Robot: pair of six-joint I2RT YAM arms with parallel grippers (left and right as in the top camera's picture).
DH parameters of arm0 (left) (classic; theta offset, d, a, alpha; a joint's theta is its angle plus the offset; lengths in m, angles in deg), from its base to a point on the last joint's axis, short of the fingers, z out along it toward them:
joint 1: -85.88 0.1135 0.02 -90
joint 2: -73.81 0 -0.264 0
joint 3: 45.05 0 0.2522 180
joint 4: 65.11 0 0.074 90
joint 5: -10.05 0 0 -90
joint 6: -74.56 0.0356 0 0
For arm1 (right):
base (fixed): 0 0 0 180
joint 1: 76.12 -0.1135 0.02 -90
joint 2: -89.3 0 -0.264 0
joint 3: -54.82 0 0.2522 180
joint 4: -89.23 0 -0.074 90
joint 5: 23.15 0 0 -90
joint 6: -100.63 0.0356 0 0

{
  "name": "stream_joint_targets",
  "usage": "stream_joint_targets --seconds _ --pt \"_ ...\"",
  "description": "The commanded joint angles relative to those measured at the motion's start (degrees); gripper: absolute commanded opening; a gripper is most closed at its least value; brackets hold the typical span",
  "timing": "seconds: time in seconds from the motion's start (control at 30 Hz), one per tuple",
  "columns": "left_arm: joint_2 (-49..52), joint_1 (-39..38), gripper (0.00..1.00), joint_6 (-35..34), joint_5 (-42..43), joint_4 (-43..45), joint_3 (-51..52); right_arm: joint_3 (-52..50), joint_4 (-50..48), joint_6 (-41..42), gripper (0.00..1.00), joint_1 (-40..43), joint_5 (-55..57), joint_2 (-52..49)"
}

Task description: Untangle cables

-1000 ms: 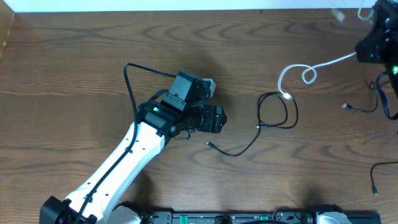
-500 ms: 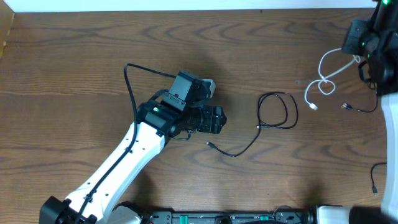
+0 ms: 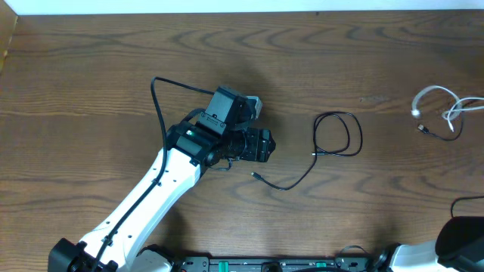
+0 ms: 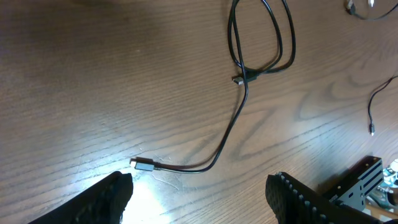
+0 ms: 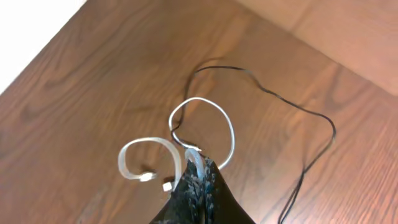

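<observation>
Wooden table (image 3: 91, 75) seen from above, with two robot arms. In the left wrist view, the left gripper (image 4: 202, 198) hovers with its two dark fingertips (image 4: 115, 196) spread wide, holding nothing. Just ahead of them, on bare wood, lies one small plug end of the black cable (image 4: 239, 115). From that plug the cable's tail runs away from the gripper, then closes into a loose oval loop lying flat. From overhead, the same black cable (image 3: 336, 134) sits to the right of the left gripper (image 3: 266, 143), with its long axis slanting from the plug at lower left up to the loop at upper right. The white left arm (image 3: 166, 181) reaches in from the lower left and does not touch the cable.

Well apart, by the table's right edge, is the white cable (image 3: 434, 90). In the right wrist view, the right gripper (image 5: 198, 180) is pinched closed on the white cable (image 5: 200, 99), which curls into two small loops just past the fingertips, with both plug ends close to them. A thin black wire (image 5: 292, 104) curves beyond and beside those loops.
</observation>
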Motion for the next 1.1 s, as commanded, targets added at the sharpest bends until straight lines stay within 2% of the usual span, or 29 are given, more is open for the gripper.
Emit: stream_joint_targets --seconds 0.0,0.03,0.13,0.37,0.53,0.67,0.83,1.0,1.07 --pt "0.7 0.2 0.73 0.8 0.5 -0.2 -0.3 0.1 0.3 3.0 0.08 5.9 -5.6 0.4" --pt "0.7 0.2 0.73 0.8 0.5 -0.2 -0.3 0.0 0.6 3.0 0.17 6.9 -6.1 0.4" --pt "0.7 0.2 0.73 0.8 0.5 -0.2 -0.3 -0.2 1.6 3.0 0.99 9.1 -8.8 0.4" --pt "0.7 0.2 0.73 0.8 0.5 -0.2 -0.3 -1.8 1.6 2.7 0.99 9.3 -23.5 0.3" --pt "0.7 0.2 0.73 0.8 0.5 -0.2 -0.3 -3.4 1.9 -4.4 0.99 5.6 -34.6 0.3" --pt "0.7 0.2 0.73 0.8 0.5 -0.2 -0.3 -6.1 2.6 -12.6 0.99 -0.2 -35.5 0.3" --pt "0.7 0.2 0.73 0.8 0.5 -0.3 -0.3 -13.0 1.0 -20.5 0.93 -8.9 -35.5 0.3" --pt "0.7 0.2 0.73 0.7 -2.4 -1.9 -0.3 -23.6 -4.3 -20.7 0.78 -17.9 -35.5 0.3" --pt "0.7 0.2 0.73 0.7 -5.5 -3.1 -0.2 -26.9 -6.4 -20.7 0.77 -21.2 -35.5 0.3"
